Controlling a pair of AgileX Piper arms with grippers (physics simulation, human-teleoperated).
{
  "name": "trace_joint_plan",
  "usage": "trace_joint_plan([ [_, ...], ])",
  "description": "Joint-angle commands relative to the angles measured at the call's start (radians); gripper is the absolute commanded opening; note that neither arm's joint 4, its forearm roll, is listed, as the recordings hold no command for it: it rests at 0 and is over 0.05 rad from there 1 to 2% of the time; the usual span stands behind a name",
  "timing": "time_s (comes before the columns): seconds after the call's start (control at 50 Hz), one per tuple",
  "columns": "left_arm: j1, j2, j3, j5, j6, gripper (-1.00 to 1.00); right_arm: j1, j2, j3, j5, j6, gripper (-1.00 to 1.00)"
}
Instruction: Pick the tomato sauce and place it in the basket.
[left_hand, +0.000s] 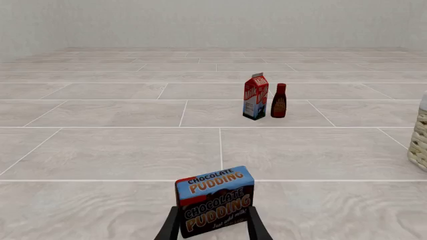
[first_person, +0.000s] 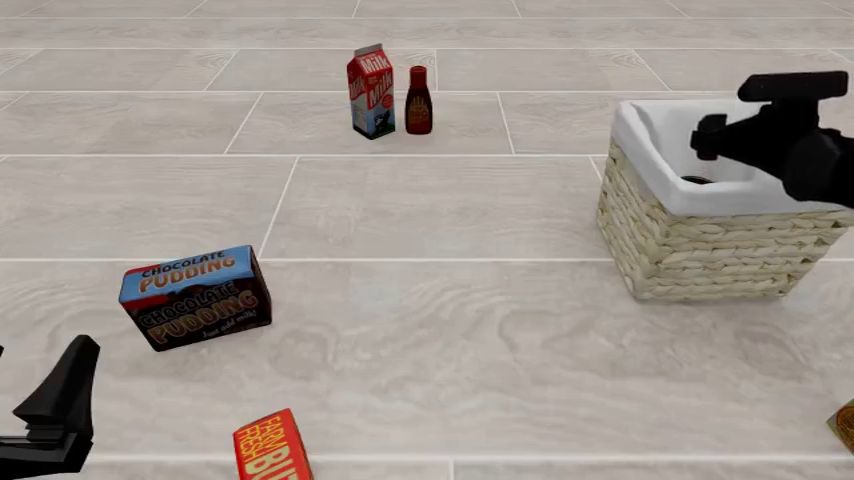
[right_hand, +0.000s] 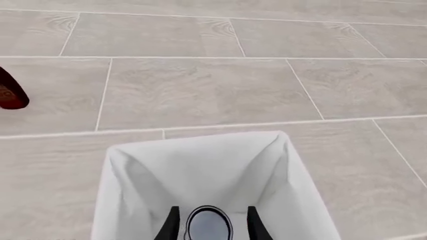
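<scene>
The left gripper (first_person: 54, 405) sits low at the near left edge, its 2 fingers spread and holding nothing, aimed at the pudding box (first_person: 195, 297). Farther back stand a milk carton (first_person: 371, 92) and a dark bottle (first_person: 418, 100). The right gripper (right_hand: 209, 224) hangs over the basket (first_person: 707, 250), fingers parted around the tomato sauce can (right_hand: 208, 225) inside; whether they touch it I cannot tell.

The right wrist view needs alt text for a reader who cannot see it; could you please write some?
The right pincer hangs over the white-lined basket, with the round top of the tomato sauce showing between its fingers. Pale tiled floor stretches beyond.
</scene>
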Motion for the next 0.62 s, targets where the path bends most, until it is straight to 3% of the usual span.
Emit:
trace_joint_plan([
  [0.02,0.0,0.0,0.0,0.0,0.0,1.0,0.016,-0.039,0.02,0.002,0.001,1.0],
  [0.34,0.0,0.0,0.0,0.0,0.0,1.0,0.052,-0.117,0.124,-0.045,0.003,1.0],
  [0.54,0.0,0.0,0.0,0.0,0.0,1.0,0.061,-0.194,0.23,-0.096,-0.022,1.0],
  [0.62,0.0,0.0,0.0,0.0,0.0,1.0,0.069,-0.252,0.305,-0.136,-0.059,1.0],
])
